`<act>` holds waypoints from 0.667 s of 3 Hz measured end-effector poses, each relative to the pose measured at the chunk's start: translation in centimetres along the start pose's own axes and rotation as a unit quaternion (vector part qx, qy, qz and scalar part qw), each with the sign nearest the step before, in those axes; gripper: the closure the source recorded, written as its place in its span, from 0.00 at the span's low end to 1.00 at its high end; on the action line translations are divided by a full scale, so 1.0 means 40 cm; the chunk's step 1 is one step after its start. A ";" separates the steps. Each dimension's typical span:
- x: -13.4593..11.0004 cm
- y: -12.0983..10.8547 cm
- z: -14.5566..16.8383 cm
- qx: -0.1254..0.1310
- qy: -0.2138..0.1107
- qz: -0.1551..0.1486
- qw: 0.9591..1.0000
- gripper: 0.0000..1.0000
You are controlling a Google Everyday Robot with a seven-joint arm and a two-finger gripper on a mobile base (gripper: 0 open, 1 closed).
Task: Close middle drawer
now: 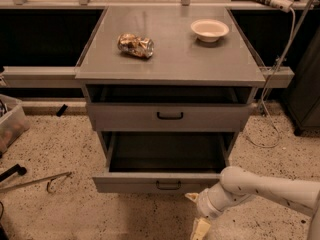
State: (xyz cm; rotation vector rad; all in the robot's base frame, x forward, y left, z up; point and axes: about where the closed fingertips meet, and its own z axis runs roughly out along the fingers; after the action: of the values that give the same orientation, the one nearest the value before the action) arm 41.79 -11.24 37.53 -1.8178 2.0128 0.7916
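The middle drawer point(125, 183) is pulled out below the taller top drawer point(130, 118), and its deep grey box is empty. A small black bar handle point(168, 185) sits at the centre of its front. My gripper point(197, 213) is low at the right end of the drawer front, on a white arm point(270, 188) that comes in from the right. Its cream fingertips point(201, 229) stand apart; it is open and holds nothing. One fingertip is just below the front's lower edge, a little right of the handle. The lowest drawer is hidden under the open one.
A crushed can point(135, 45) and a white bowl point(209, 29) lie on the tabletop point(175, 64). A white cable point(272, 94) hangs at the right and trails on the speckled floor. A plastic bin point(11, 124) and a metal rod point(35, 182) lie on the left.
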 end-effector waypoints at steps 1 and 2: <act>-0.015 -0.041 -0.015 0.016 0.007 -0.011 1.000 0.00; -0.083 -0.144 -0.068 0.039 0.019 -0.047 0.998 0.00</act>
State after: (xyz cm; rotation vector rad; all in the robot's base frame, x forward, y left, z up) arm 48.27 -10.40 40.51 -1.8801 1.9367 0.6468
